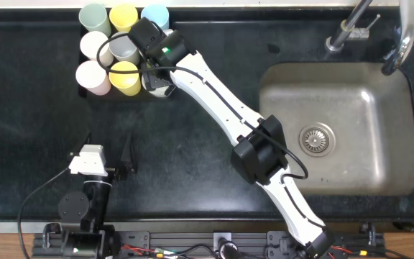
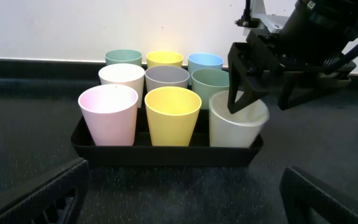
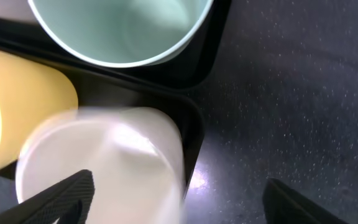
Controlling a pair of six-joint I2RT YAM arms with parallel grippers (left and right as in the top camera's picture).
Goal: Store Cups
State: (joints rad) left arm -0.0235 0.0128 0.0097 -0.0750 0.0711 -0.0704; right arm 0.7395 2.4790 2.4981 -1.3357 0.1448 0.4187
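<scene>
White cup (image 3: 104, 155) in black tray (image 3: 194, 134), right tool (image 3: 179, 183) spread around it, left tool (image 2: 184, 169) released.

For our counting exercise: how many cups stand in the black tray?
9: back green, back yellow, blue; middle white, grey, middle green; front pink, front yellow, whitish one under the right tool.

**Your two arms: white shells, black joints**

Your right arm (image 1: 221, 101) wears glossy white link shells between chunky black joint housings. A thin black cable (image 1: 304, 164) loops beside its elbow, and a small green light (image 1: 166, 50) glows on the black wrist. Your left arm (image 1: 95, 198) is mostly black, topped by a white block (image 1: 88, 160). Its fingers (image 2: 42, 193) are black with a finely textured face.
</scene>
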